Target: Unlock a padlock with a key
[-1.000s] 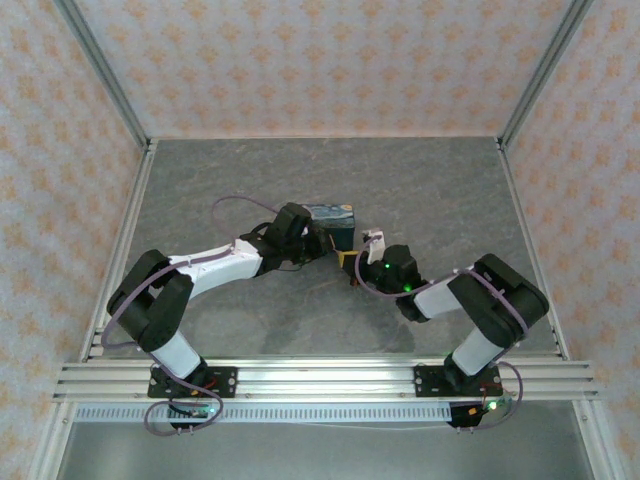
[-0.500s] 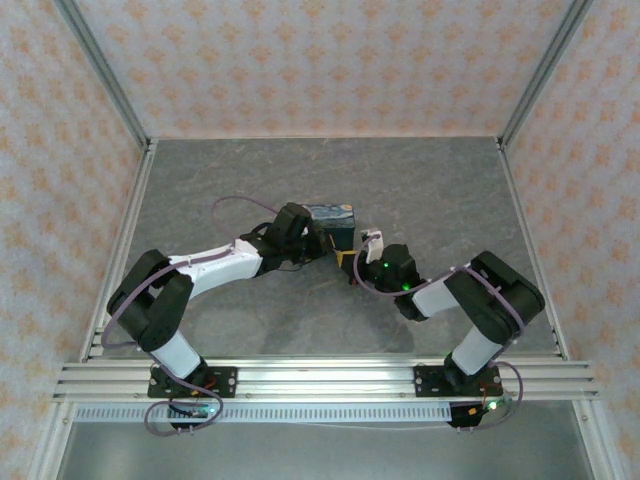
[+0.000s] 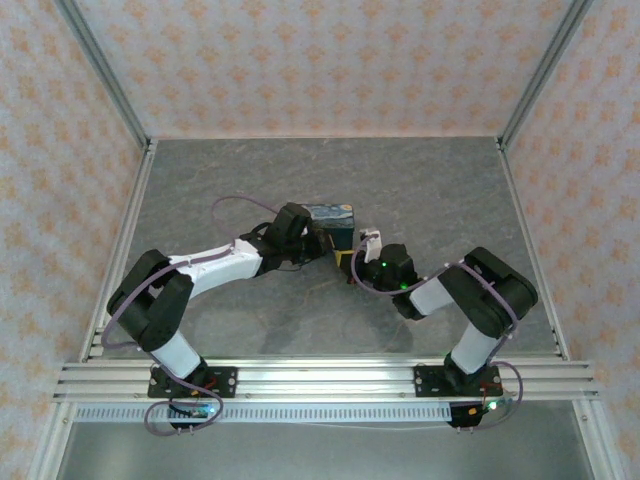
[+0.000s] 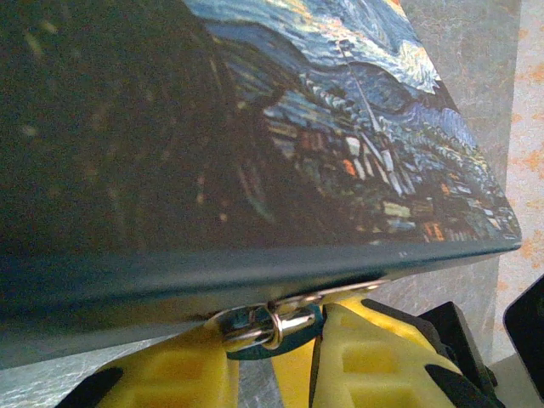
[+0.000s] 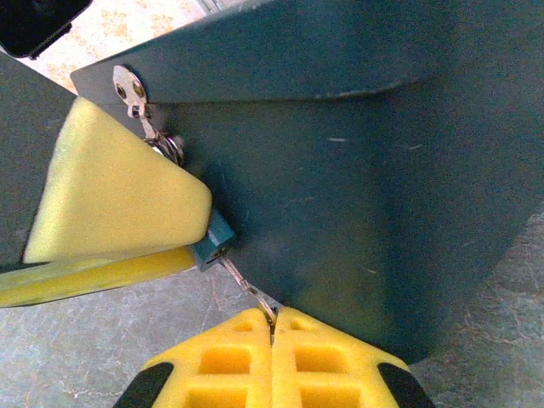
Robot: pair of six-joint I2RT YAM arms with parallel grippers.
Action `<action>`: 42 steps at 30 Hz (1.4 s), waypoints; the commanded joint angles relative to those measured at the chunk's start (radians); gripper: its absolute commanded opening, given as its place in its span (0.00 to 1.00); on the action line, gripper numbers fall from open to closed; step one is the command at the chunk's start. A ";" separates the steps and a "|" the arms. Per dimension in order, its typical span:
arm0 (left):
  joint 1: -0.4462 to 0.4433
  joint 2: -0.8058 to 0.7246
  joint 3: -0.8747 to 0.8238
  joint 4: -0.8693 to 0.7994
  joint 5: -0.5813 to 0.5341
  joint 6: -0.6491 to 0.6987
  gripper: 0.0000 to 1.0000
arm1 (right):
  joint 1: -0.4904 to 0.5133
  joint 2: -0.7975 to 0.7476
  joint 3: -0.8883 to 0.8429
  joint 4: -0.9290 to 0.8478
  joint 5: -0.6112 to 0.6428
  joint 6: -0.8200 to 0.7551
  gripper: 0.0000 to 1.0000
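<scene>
Walls papered in a pale orange floral print [image 3: 330, 60] close in a grey stone-patterned worktop [image 3: 420, 180]. It is bare around the middle, so there is free room on every side. At its centre stands the blue-and-yellow swirl-painted rectangular tin [image 3: 332, 213].

The left end effector [image 4: 276, 365] reaches the tin's near face from the left. Its yellow pads [image 4: 187, 374] are narrowed onto the small teal-blue padlock [image 5: 212, 240], which hangs by its thin silvery loop [image 4: 270, 327] from the tin's metal hasp [image 5: 132, 89].

The right end effector [image 5: 272, 321] sits just below and right of the lock in its own view. It is pinched fully together on the thin silvery key [image 5: 246, 287].

The key's long axis runs from those tips up-left into the padlock's body. The coming move looks like a twist about that line. How deep the key sits I cannot tell.
</scene>
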 commanded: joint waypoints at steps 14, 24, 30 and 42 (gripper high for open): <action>-0.013 -0.013 0.033 -0.008 0.018 0.016 0.25 | 0.004 0.037 0.099 0.086 -0.024 0.022 0.00; -0.013 -0.011 0.032 -0.005 0.020 0.015 0.24 | 0.004 0.047 0.166 0.079 -0.052 0.034 0.00; -0.013 -0.011 0.026 0.005 0.022 0.011 0.24 | 0.002 0.051 0.213 0.084 -0.056 0.046 0.00; 0.002 -0.035 -0.001 0.027 0.012 0.004 0.27 | 0.000 0.056 0.213 -0.042 -0.072 0.125 0.00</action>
